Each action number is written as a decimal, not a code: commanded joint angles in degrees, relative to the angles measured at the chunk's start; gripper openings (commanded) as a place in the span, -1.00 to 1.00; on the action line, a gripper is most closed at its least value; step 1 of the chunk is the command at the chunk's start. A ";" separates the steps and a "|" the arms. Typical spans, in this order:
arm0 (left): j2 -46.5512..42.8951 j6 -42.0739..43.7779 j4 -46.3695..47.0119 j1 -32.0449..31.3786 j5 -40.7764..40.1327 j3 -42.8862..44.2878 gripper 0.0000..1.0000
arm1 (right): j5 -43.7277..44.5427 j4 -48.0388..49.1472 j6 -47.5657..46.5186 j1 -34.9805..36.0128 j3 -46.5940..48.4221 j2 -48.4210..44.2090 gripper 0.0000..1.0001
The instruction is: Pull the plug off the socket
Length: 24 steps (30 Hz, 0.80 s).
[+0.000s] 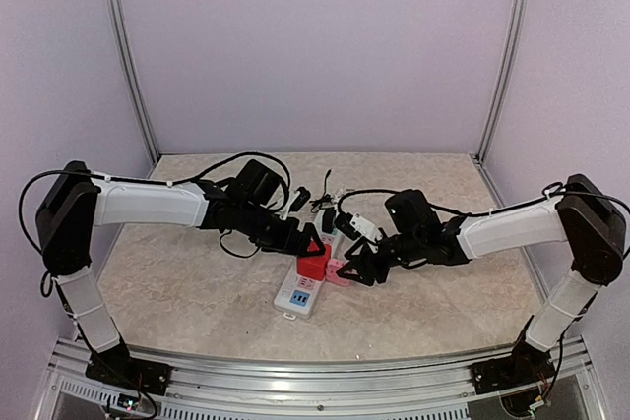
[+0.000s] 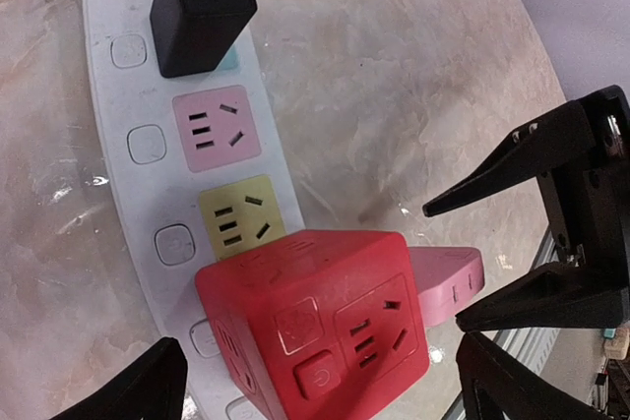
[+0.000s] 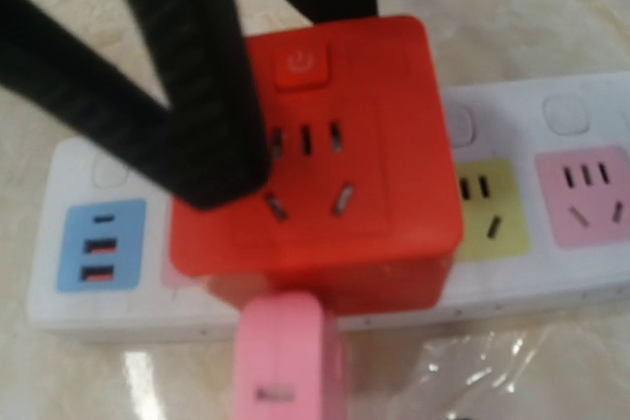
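Note:
The socket, a long white power strip (image 1: 298,294), lies mid-table; its pink and yellow outlet faces show in the left wrist view (image 2: 138,95). A red cube adapter (image 2: 325,327) sits plugged into it, and a pink plug (image 2: 455,280) sticks out of the cube's side. My left gripper (image 2: 315,390) is open, one finger on each side of the red cube and apart from it. My right gripper (image 2: 444,268) is open, its two black fingers on either side of the pink plug. In the right wrist view the pink plug (image 3: 285,361) is at the bottom centre and my own fingers are out of view.
A black adapter (image 2: 200,2) is plugged into the strip's far end, with black cords (image 1: 320,199) bunched behind it. A white camera mount sits on the right arm. A clear plastic wrapper (image 3: 512,371) lies beside the strip.

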 commanded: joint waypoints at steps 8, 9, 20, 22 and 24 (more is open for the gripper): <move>2.83 -1.17 0.49 -1.79 0.93 2.06 0.85 | -0.26 3.28 -0.98 1.04 1.80 4.31 -0.12; 3.13 -1.19 0.25 -1.89 0.75 2.24 0.84 | -0.33 3.27 -1.05 1.18 1.88 4.50 -0.16; 5.19 -1.10 -1.91 -1.67 -0.43 3.13 0.70 | 0.61 0.56 -1.49 1.84 2.58 5.23 -1.00; 5.16 -1.19 -1.97 -1.37 -0.45 2.74 0.66 | 0.82 0.38 -1.36 1.92 2.20 4.75 -1.00; 5.30 -1.19 -2.17 -1.10 -0.44 2.49 0.62 | 1.15 0.18 -1.36 1.92 1.78 4.47 -1.00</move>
